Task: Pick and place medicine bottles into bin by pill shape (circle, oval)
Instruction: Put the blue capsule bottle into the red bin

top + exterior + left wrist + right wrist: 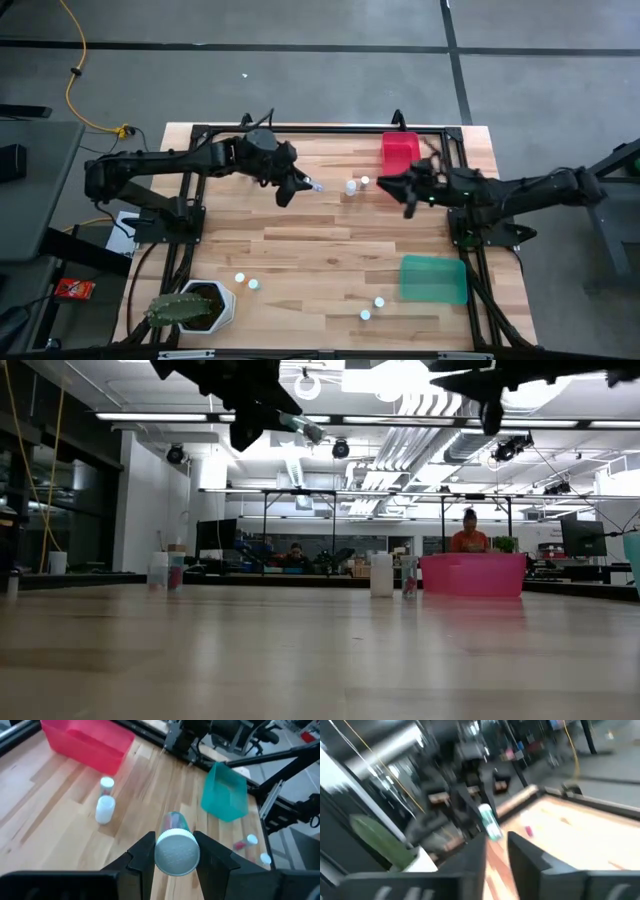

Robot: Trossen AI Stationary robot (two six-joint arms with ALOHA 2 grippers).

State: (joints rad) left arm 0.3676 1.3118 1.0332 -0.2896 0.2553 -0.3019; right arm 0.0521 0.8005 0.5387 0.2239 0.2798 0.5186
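- Closest to the left wrist camera, a held bottle (176, 851) fills the gap between the two dark fingers (141, 857), its ribbed white round cap facing the lens and a clear body with something reddish inside behind it.
- From above, the left gripper (296, 186) hangs over the wooden table (330, 245) left of centre, clamped on that bottle, whose pale tip pokes out toward the middle.
- Only the low view shows the height: the left gripper (262, 410) and its bottle (302, 427) sit well above the tabletop, the bottle tilted.
- Two bottles (357, 185) stand just beside each other near mid-table, close to the red bin (400, 152); the left wrist view shows both upright.
- The red bin is a glossy translucent plastic box at the far edge; low down it reads pink (473, 574).
- The right gripper (399, 187) hovers beside the red bin; its fingers (472, 862) stand apart with nothing between them.
- The green bin (434, 279) is translucent teal plastic, near the front right.
- Four more white-capped bottles rest along the near edge: two (246, 281) by the white pot holding a cactus (185, 307), two (372, 308) left of the green bin.
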